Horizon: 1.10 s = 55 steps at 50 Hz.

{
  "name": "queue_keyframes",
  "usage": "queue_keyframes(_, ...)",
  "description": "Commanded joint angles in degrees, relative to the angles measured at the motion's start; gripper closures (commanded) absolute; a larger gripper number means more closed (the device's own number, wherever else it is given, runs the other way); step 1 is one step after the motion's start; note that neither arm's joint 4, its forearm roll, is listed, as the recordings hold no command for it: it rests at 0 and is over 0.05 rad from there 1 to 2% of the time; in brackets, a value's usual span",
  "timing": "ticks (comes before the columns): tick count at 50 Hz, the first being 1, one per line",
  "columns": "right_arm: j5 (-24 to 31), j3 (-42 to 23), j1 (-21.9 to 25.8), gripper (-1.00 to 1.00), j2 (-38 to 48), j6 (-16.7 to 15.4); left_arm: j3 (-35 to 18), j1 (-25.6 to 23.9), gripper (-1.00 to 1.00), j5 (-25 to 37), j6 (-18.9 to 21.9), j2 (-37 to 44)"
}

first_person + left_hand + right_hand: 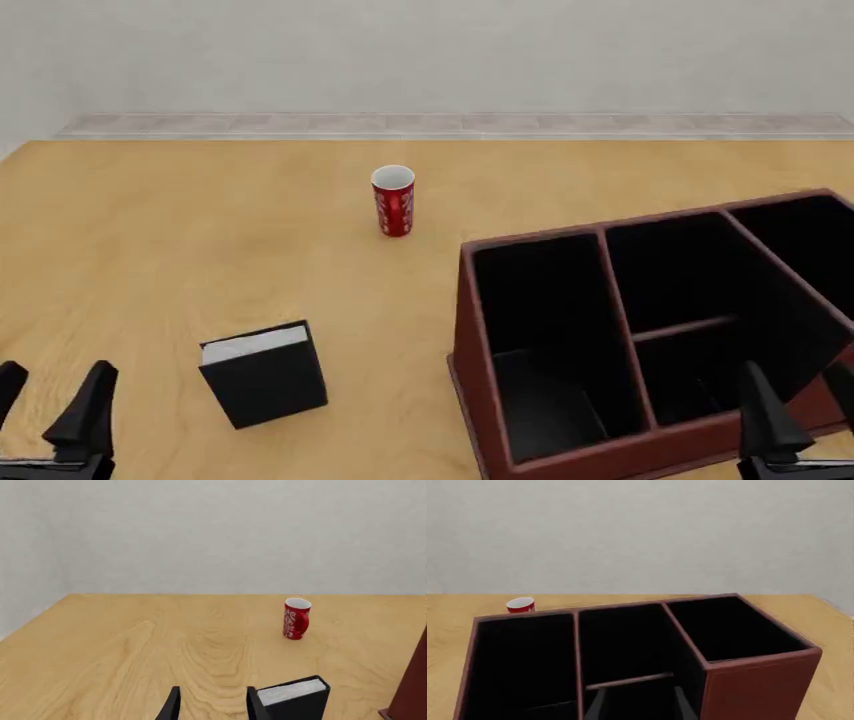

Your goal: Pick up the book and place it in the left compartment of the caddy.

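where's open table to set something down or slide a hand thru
Bare wood lies left of the red cup and book, and in the lane between the book and the caddy. The right side is crowded: the caddy fills it up to the right pincer.

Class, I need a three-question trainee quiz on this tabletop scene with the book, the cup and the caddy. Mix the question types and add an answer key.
1. True or false: the book stands upright on the table, outside the caddy.
2. Multiple choice: the red cup stands (A) inside the caddy, (B) farther from the arms than the book, (C) on top of the book.
3. Fill in: the left gripper and the right gripper both have their fingers ____, holding nothing.

Key: 1 true; 2 B; 3 open. The left compartment holds nothing yet.
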Motion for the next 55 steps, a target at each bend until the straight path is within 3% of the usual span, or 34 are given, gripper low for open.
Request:
queue_keyframes(1, -0.1, -0.1, -0.3, -1.0, 0.3, 0.0, -0.1, -0.4, -1.0, -0.2, 0.0, 0.3)
queue_keyframes(14, 0.0, -0.2, 0.7, -1.0, 0.2, 0.7, -0.2, -0.4, -1.0, -0.1, 0.0, 0.3)
queue_keyframes(16, 0.6, -0.9, 1.5, -1.0, 0.5, -0.4, -0.2, -0.4, -1.0, -0.1, 0.1, 0.3)
queue_keyframes(21, 2.5, -7.7, 4.4, -1.0, 2.7, 1.3, -0.2, -0.4, -1.0, -0.2, 0.2, 0.3)
queue_keyframes(22, 1.8, -9.3, 6.3, -1.0, 5.1, -0.1, -0.3, -0.4, -1.0, -0.3, 0.4, 0.0)
queue_keyframes(28, 1.0, -15.3, 11.4, -1.0, 14.1, 0.0, -0.4, -0.4, -1.0, -0.2, 0.4, 0.1)
queue_keyframes(29, 1.3, -16.9, 13.9, -1.0, 17.2, -2.4, -0.4, -0.4, -1.0, -0.1, 0.1, 0.4)
queue_keyframes(32, 1.6, -18.3, 15.3, -1.0, 18.7, -1.8, -0.5, -0.4, -1.0, -0.1, 0.4, 0.1)
queue_keyframes(36, 2.5, -21.8, 19.0, -1.0, 25.8, -3.9, -0.6, -0.4, -1.0, 0.1, 0.4, 0.0)
queue_keyframes(39, 5.0, -24.9, 21.4, -1.0, 25.9, -3.3, -0.6, -0.4, -1.0, 0.2, 0.2, 0.2)
queue_keyframes(55, 16.7, -42.2, 29.9, -1.0, 38.3, -9.3, -0.6, -0.4, -1.0, 0.2, 0.2, 0.2)
